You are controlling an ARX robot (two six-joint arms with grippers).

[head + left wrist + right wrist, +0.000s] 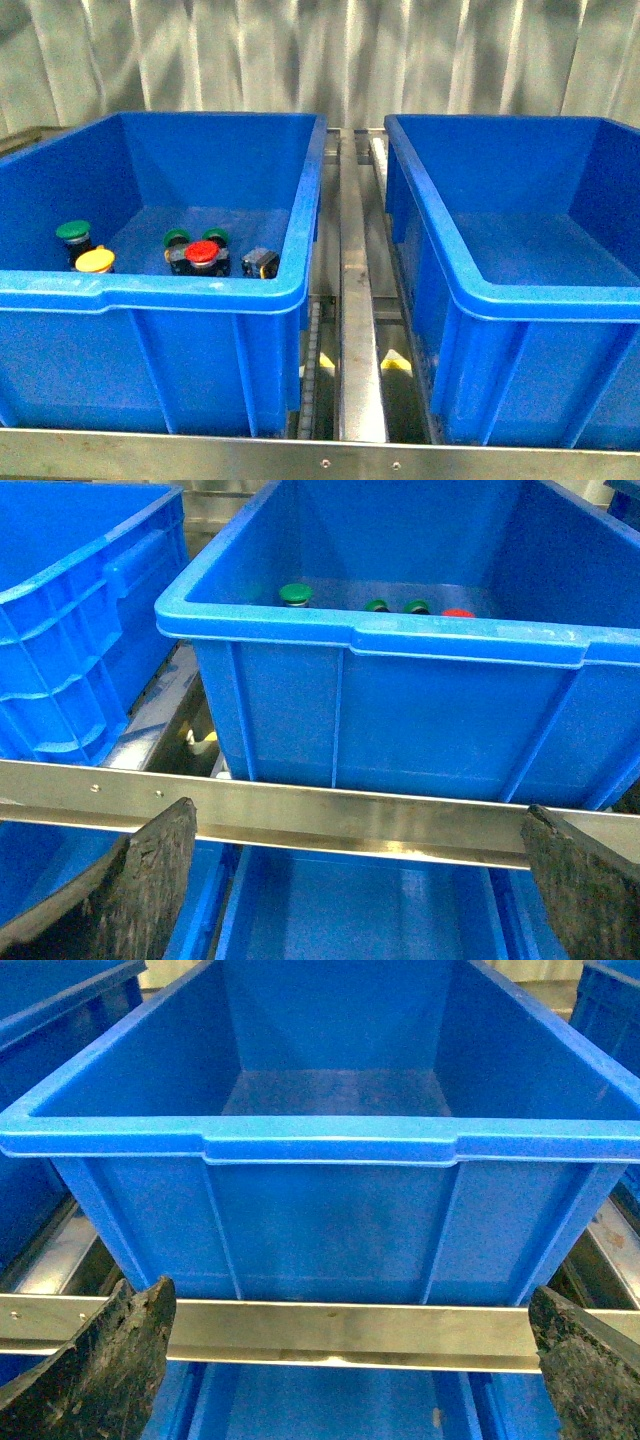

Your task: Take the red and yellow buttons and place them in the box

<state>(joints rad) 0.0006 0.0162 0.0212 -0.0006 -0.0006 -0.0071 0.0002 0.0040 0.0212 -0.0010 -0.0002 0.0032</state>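
Note:
In the front view the left blue bin (200, 290) holds a red button (203, 252) and a yellow button (95, 260) near its front wall, among green-capped buttons (73, 231). The right blue box (520, 300) shows nothing inside. Neither arm appears in the front view. My left gripper (360, 875) is open, low in front of the left bin (400, 710); the red button's cap (459, 612) peeks over the rim. My right gripper (355, 1355) is open in front of the box (330, 1210). Both hold nothing.
A steel rail (320, 462) runs across the front of the bins (360, 820) (350, 1325). A metal channel (358, 330) lies in the gap between them. A small grey-black part (260, 263) sits beside the red button. Another blue bin (70, 630) stands beside the left one.

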